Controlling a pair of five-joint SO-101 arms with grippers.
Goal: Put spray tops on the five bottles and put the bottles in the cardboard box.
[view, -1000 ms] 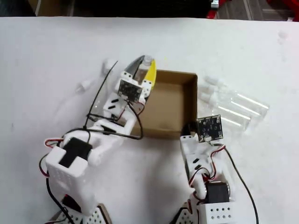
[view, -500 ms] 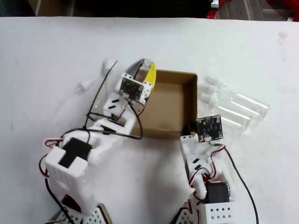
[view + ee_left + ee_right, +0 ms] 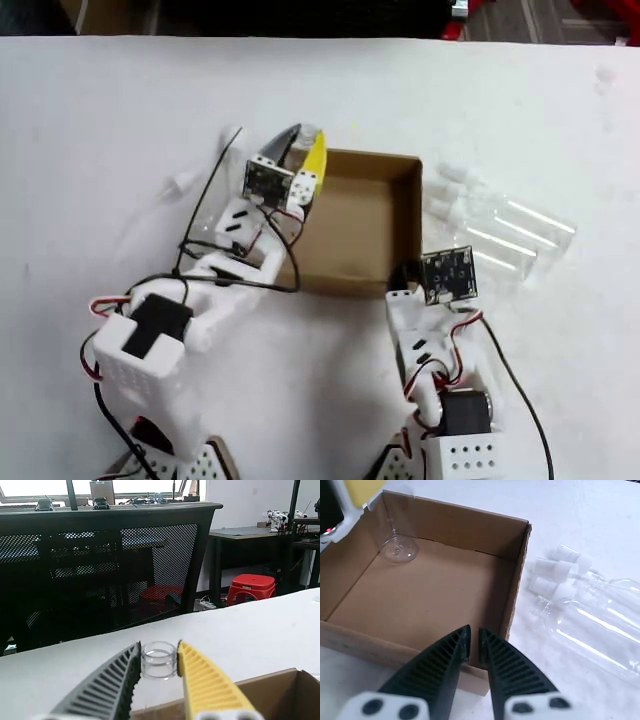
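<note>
My left gripper (image 3: 303, 146) is shut on the neck of a clear bottle (image 3: 159, 662) that has no spray top. It holds the bottle upright at the far left corner of the cardboard box (image 3: 360, 228). The bottle's round base (image 3: 397, 549) shows low inside that corner; I cannot tell if it touches the floor. My right gripper (image 3: 472, 634) hangs shut and empty over the box's near right edge. Two clear bottles (image 3: 505, 225) without tops and three loose white spray tops lie side by side on the table, right of the box. Two clear bottles with spray tops (image 3: 184, 183) on lie left of the box.
The box (image 3: 430, 597) holds nothing but the gripped bottle. The lying bottles (image 3: 592, 622) without tops are close to its right wall. The right arm (image 3: 447, 275) stands by the box's near right corner. White table spreads on all sides.
My left gripper has shifted a little to the left with the bottle still in it. The right arm has stayed still.
</note>
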